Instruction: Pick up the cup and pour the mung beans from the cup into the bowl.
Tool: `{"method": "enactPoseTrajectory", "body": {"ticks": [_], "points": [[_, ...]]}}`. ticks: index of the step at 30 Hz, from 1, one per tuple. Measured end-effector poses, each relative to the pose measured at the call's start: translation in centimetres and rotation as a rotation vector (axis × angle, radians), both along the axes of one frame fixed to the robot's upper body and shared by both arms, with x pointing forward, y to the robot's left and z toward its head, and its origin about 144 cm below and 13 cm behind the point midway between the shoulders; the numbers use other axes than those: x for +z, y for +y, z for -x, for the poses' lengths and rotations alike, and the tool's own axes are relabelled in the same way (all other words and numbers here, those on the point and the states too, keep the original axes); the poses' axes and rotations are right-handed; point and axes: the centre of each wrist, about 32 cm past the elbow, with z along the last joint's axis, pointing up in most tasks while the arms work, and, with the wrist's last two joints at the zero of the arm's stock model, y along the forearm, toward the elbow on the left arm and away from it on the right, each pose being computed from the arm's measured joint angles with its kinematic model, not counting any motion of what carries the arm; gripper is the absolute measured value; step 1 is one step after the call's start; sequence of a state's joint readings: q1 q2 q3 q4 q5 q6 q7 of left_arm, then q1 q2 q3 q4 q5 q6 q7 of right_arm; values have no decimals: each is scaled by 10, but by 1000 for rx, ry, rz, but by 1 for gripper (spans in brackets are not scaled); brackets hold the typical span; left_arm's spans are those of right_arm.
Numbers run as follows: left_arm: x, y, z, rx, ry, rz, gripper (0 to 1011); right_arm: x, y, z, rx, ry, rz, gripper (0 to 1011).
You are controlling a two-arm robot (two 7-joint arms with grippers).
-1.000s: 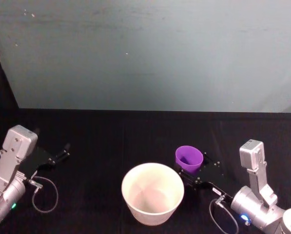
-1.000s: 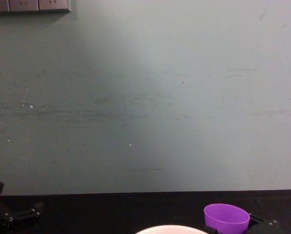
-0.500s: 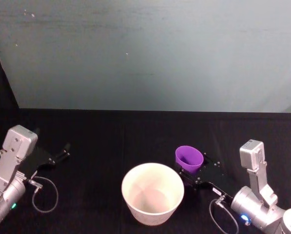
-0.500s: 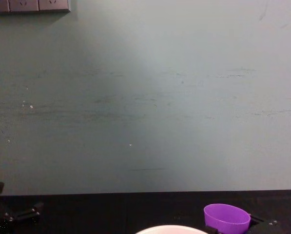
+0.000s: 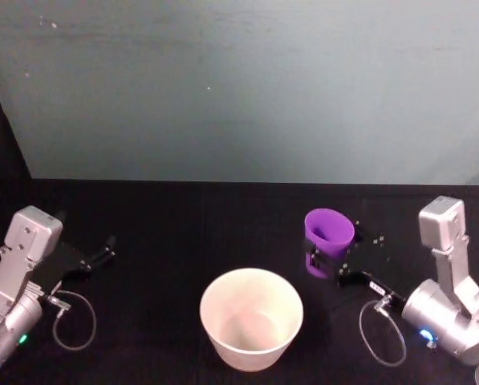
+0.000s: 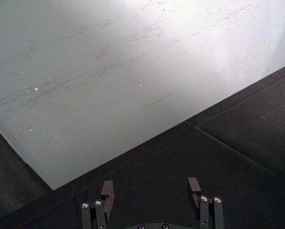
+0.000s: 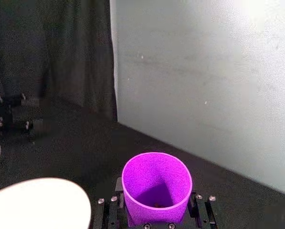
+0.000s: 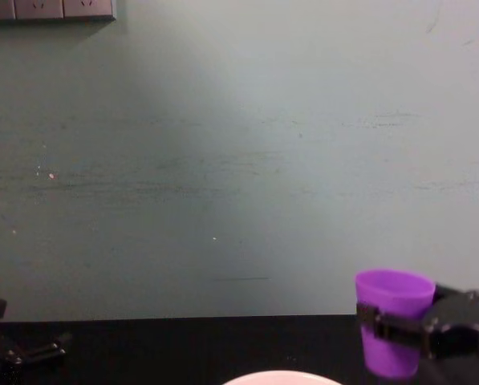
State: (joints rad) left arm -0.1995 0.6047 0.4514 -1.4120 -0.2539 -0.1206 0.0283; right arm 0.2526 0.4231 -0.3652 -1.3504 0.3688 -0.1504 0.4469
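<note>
**Black bench, grey wall: cup lifted, pour not begun**

Black-clothed bench (image 5: 183, 224) before a plain grey-green wall (image 5: 239, 80). The right pincer (image 5: 326, 261) clamps the cup (image 5: 329, 241) by its wall, one finger on each side. The cup stands upright, mouth up.

Change over the last second: the cup sat lower, just beside the bowl (image 5: 251, 274) rim. It now hangs higher, at about 1 o'clock from the bowl, with a clear gap between them. In the chest view it has risen off the bench against the wall.

Contents: a few small specks at the cup bottom in the right wrist view, the rest too shadowed to tell.

Left pincer (image 5: 103, 253) parked at 9 o'clock from the bowl, well apart, fingers spread wide and holding nothing.

Judgement: pick-up done. What remains is carrying the cup toward 7 o'clock over the rim, then tipping it.
</note>
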Motion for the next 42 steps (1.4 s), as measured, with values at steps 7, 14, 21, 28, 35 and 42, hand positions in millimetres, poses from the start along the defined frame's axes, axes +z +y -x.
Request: {"method": "enactPoseTrajectory", "body": {"ticks": [7,14,21,28,35,42], "points": [[0,0,0,0,0,0,1003,44,1,8,-19,-12,20,733],[0,0,0,0,0,0,1003,78,3,14,-31,-12,21,733],[0,0,0,0,0,0,1004,104,1,17,-46,-16,4,733],[0,0,0,0,0,0,1003,132,0,21,-70,-48,28,732],[0,0,0,0,0,0,1004,133,0,21,-74,-50,32,733],[0,0,0,0,0,0,1004,132,0,21,-74,-47,30,733]]}}
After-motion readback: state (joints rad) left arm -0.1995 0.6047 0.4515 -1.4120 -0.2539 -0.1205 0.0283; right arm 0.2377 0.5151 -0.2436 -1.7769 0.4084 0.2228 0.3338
